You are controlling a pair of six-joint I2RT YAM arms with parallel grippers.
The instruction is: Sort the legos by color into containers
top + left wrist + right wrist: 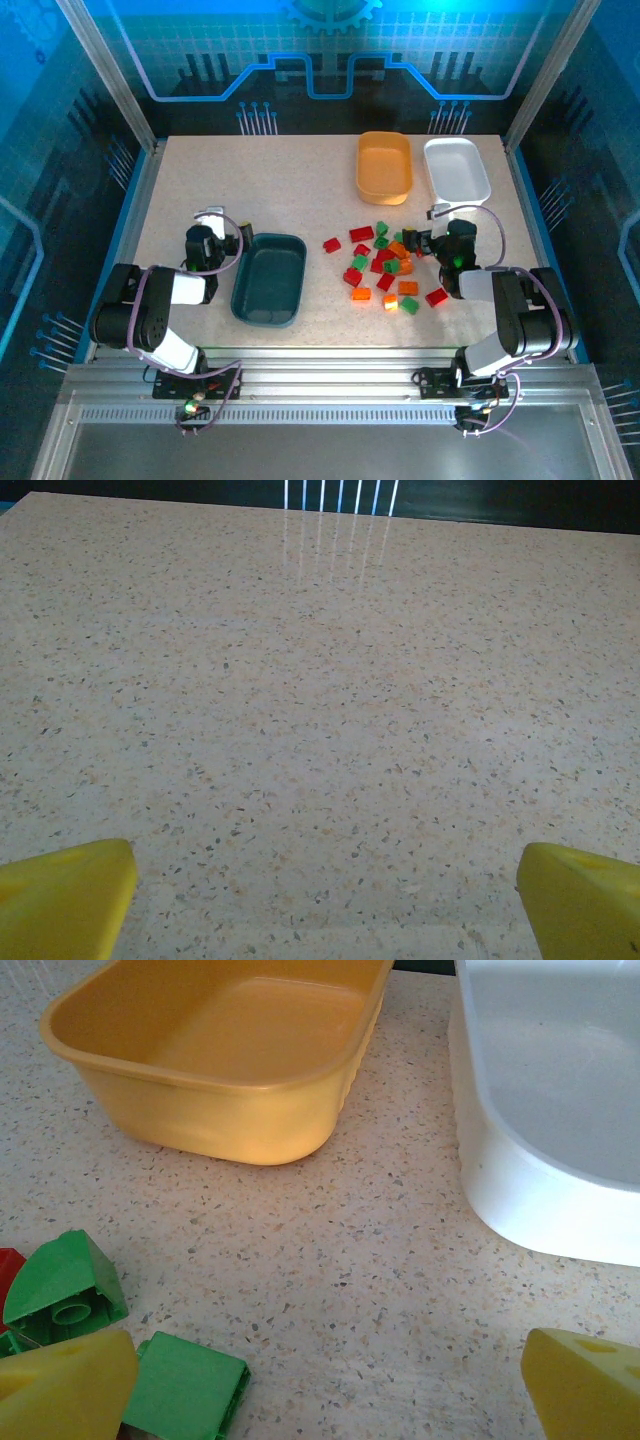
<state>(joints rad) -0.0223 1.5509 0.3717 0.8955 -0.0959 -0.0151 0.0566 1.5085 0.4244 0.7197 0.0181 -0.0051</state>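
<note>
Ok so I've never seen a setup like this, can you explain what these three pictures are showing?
The overhead picture shows two robot arms bolted to the near edge of a speckled table. The other two pictures come from cameras on their wrists; the yellow wedges are the finger tips. On the table lie a dark teal tray, an orange tray, a white tray, all empty, and a pile of red, orange and green legos. The left gripper hangs open over bare table. The right gripper is open beside the pile, holding nothing.

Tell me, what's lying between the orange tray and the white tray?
Nothing: the right wrist view shows bare speckled table between the orange tray and the white tray. The green bricks lie nearer the camera.
</note>
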